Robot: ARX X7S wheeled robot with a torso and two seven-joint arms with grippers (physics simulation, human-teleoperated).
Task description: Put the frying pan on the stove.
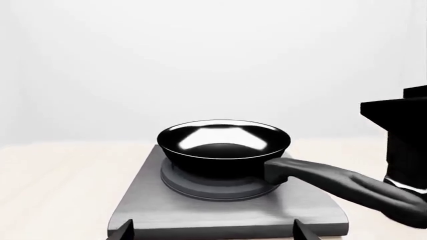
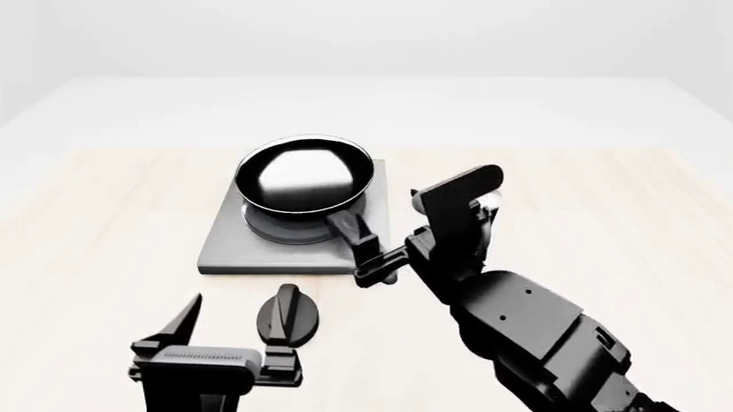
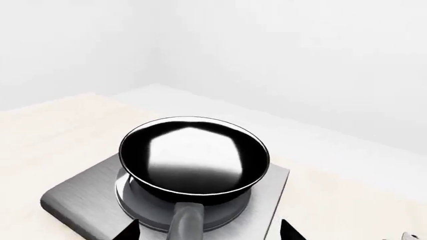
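The glossy black frying pan (image 2: 304,176) (image 1: 223,140) (image 3: 193,155) sits on the burner rings of the flat grey stove (image 2: 229,247) (image 1: 153,210) (image 3: 73,197). Its long handle (image 2: 357,236) (image 1: 327,177) (image 3: 187,222) points toward me. In the right wrist view my right gripper (image 3: 208,231) (image 2: 378,268) stands open, one fingertip on each side of the handle's end and clear of it. My left gripper (image 2: 242,293) (image 1: 213,231) hovers open in front of the stove's near edge, with nothing between its fingers.
A small black round knob-like shape (image 2: 288,316) lies on the light wooden table (image 2: 92,223) beside the left gripper's finger. The right arm (image 1: 403,150) rises to the right of the stove. A white wall stands behind the table.
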